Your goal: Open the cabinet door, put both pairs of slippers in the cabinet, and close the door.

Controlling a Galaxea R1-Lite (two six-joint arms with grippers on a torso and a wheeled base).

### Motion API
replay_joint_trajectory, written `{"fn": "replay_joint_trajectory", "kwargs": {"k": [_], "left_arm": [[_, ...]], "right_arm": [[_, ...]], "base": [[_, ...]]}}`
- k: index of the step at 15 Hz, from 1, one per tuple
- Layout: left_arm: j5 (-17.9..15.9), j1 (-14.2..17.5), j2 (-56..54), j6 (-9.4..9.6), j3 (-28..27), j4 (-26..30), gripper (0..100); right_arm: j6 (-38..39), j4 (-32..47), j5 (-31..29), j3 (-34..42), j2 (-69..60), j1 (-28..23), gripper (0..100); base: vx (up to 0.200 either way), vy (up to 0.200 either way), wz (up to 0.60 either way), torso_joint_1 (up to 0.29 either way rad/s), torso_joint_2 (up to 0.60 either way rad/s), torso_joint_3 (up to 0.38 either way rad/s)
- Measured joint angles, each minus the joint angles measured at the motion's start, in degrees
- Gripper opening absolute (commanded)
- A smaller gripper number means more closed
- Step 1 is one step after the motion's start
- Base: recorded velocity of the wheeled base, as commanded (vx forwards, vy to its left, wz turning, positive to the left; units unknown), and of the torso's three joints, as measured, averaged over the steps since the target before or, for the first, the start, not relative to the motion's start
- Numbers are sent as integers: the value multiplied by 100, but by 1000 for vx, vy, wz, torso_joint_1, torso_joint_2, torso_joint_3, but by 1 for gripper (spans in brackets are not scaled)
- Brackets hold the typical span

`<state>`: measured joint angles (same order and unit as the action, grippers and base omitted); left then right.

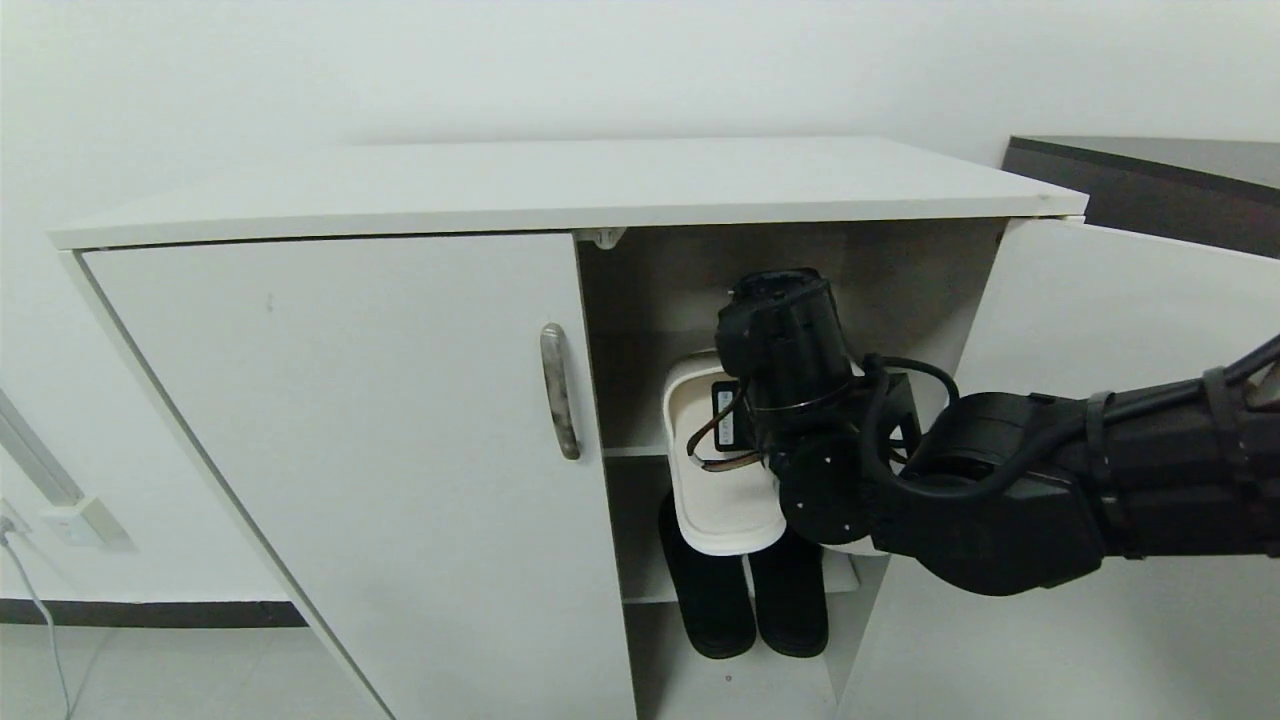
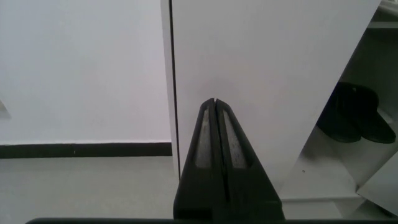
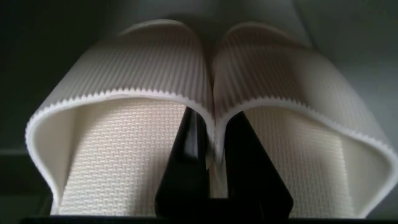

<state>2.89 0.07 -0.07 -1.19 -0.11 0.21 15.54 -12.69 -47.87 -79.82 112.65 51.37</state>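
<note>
We count one white cabinet [image 1: 560, 190] with two doors, the left door [image 1: 350, 450] and the right door [image 1: 1100, 300], and one metal handle [image 1: 560, 392]. We count two white slippers [image 3: 124, 155] and two black slippers [image 1: 745, 600], four in all. We count two grippers: the left gripper [image 2: 215, 143] and the right gripper [image 3: 212, 134]. We count one wall socket [image 1: 85, 520].

In the cabinet [image 1: 560, 190], right of its shut door [image 1: 350, 450], one slipper pair [image 1: 715, 510] is above the other pair [image 1: 750, 600]
</note>
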Motion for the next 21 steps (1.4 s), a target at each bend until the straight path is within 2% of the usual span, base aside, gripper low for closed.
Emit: {"fn": "replay_joint_trajectory", "kwargs": {"k": [5, 16, 21], "left_arm": [[0, 0, 0, 0, 0, 1, 0], [-2, 0, 0, -2, 0, 1, 0], [-2, -2, 0, -2, 0, 1, 0]], "right_arm": [[-66, -11, 290, -306, 199, -204, 0], [-317, 243, 617, -2046, 1251, -846, 0], [-315, 262, 828, -2197, 1441, -951, 0]], "base": [[0, 0, 0, 0, 0, 0], [0, 0, 0, 0, 0, 0], [0, 0, 0, 0, 0, 0]]}}
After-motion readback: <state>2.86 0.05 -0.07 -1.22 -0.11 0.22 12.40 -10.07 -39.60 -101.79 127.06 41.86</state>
